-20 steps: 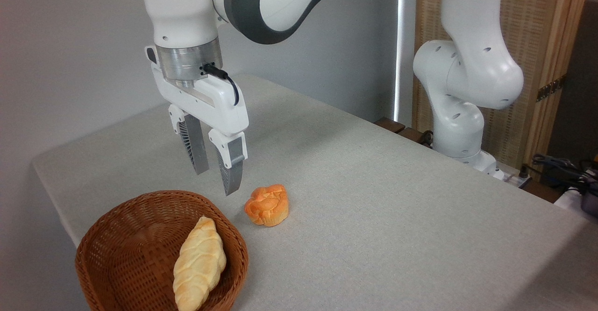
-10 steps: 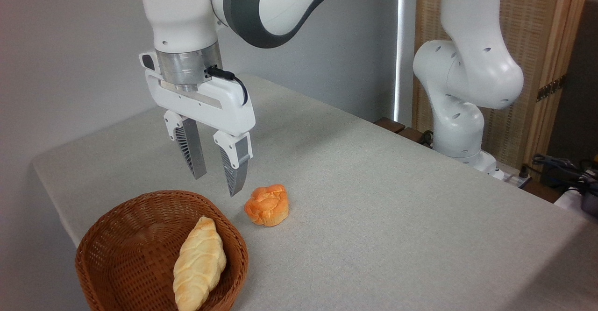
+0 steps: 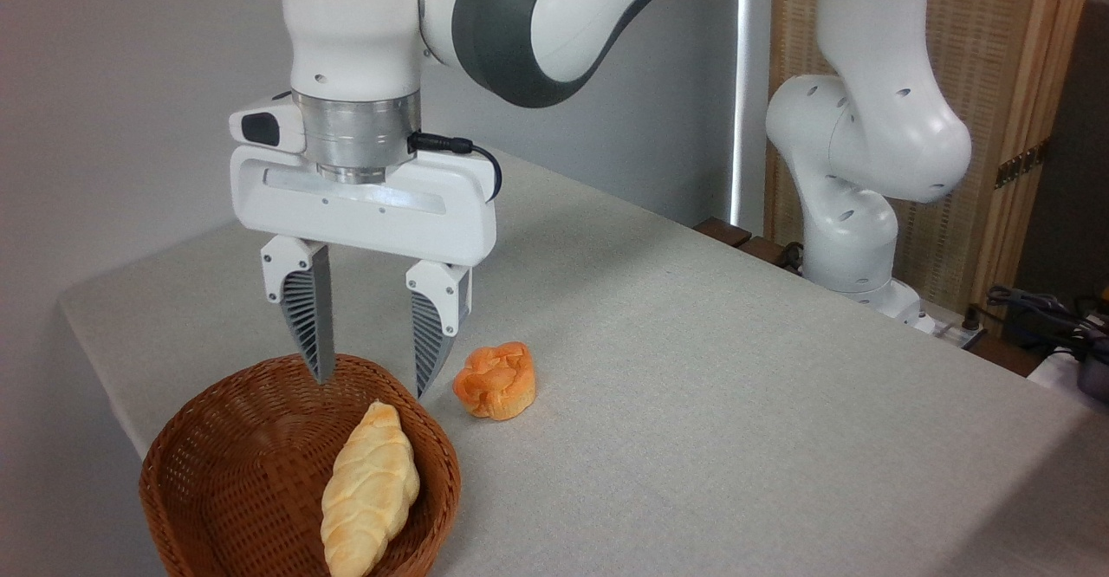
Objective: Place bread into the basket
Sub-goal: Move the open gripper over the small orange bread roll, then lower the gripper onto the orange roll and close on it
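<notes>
Orange bun on the table, fingers spread

Your small orange knotted bun sits on the grey tabletop, just right of the round brown wicker basket. Your white gripper hangs empty, fingers apart, over the basket's far rim.

Soft even indoor light, faint diffuse shadows, sharp focus, no glare
</notes>
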{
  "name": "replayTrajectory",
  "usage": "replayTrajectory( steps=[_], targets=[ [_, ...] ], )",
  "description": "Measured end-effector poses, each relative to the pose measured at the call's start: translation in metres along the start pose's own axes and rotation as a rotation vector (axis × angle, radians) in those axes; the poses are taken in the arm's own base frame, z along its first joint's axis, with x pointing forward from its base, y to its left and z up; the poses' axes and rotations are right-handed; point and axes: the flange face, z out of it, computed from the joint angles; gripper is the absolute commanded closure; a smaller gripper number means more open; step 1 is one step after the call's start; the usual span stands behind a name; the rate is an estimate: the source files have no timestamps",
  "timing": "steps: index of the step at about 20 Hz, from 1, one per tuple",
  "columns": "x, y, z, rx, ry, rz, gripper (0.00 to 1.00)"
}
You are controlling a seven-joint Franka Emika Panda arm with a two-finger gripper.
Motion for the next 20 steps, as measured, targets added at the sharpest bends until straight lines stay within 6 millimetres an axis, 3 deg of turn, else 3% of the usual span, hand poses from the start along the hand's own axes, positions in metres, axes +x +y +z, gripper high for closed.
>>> replayTrajectory(
  steps=[5,9,13,20],
  targets=[
    [0.007,-0.013,0.021,0.010,0.014,-0.038,0.00],
    [0.008,-0.009,0.030,0.009,0.003,0.003,0.00],
    [0.007,0.004,0.026,0.002,-0.003,0.125,0.00],
    [-0.021,0.042,0.025,-0.060,-0.180,0.437,0.00]
  ],
)
